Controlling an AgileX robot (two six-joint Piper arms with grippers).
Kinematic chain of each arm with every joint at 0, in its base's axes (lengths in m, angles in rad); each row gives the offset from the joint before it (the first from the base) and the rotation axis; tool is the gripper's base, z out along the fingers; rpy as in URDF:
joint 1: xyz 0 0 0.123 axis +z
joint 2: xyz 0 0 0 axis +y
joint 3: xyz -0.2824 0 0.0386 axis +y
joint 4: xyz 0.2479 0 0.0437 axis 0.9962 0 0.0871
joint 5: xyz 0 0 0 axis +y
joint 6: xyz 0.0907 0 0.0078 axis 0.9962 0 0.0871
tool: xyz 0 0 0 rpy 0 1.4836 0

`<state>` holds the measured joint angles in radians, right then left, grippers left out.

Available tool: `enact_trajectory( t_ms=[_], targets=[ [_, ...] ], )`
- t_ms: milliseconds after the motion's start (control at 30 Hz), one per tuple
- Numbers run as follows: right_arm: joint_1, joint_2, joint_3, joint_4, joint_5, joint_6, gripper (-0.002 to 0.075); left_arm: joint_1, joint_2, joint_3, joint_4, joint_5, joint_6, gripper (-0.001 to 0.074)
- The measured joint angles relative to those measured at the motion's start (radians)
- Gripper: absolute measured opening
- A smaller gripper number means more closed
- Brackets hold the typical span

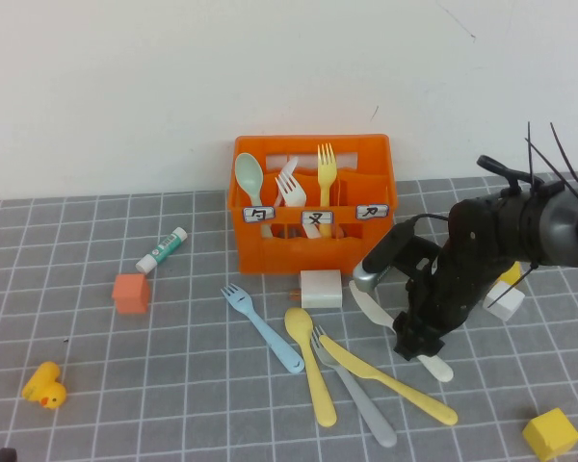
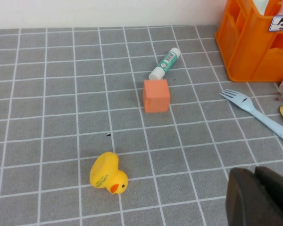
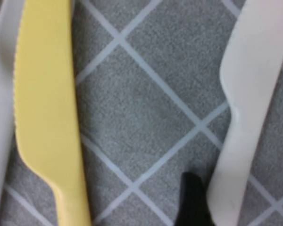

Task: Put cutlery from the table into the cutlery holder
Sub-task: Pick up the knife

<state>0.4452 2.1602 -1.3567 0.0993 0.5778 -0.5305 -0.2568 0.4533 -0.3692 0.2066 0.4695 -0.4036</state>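
The orange cutlery holder [image 1: 313, 207] stands at the back with a mint spoon [image 1: 249, 178], a white fork [image 1: 290, 187] and a yellow fork [image 1: 326, 168] in it. On the table [image 1: 173, 385] in front lie a blue fork [image 1: 262, 327], a yellow spoon [image 1: 310, 375], a grey fork [image 1: 358, 393], a yellow knife [image 1: 390, 377] and a white knife [image 1: 371, 306]. My right gripper [image 1: 419, 342] is down at the white knife's handle [image 3: 247, 94], open, with one black finger [image 3: 193, 202] beside it and the yellow knife [image 3: 45, 108] close by. My left gripper [image 2: 254, 172] hovers shut and holds nothing.
A glue stick [image 1: 162, 249], an orange cube [image 1: 131, 293] and a yellow duck [image 1: 44, 387] lie at the left. A white block [image 1: 320, 289] sits before the holder. A yellow block [image 1: 549, 433] and a white block [image 1: 506, 300] lie at the right.
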Motion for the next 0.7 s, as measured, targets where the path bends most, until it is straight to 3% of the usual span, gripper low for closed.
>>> enact_trajectory(
  t_ms=[200,367,700],
  targets=[
    [0.000,0.012,-0.012,0.001,0.025,-0.008,0.0351,0.000,0.000,0.000,0.000,-0.005,0.000,0.0001],
    [0.000,0.016,-0.018,0.001,0.049,-0.057,0.0162,0.000,0.000,0.000,-0.001,-0.010,0.000,0.0001],
    [0.000,0.003,-0.017,0.022,0.140,-0.090,0.0153,0.000,0.000,0.000,-0.001,-0.012,0.000,0.0000]
  ],
)
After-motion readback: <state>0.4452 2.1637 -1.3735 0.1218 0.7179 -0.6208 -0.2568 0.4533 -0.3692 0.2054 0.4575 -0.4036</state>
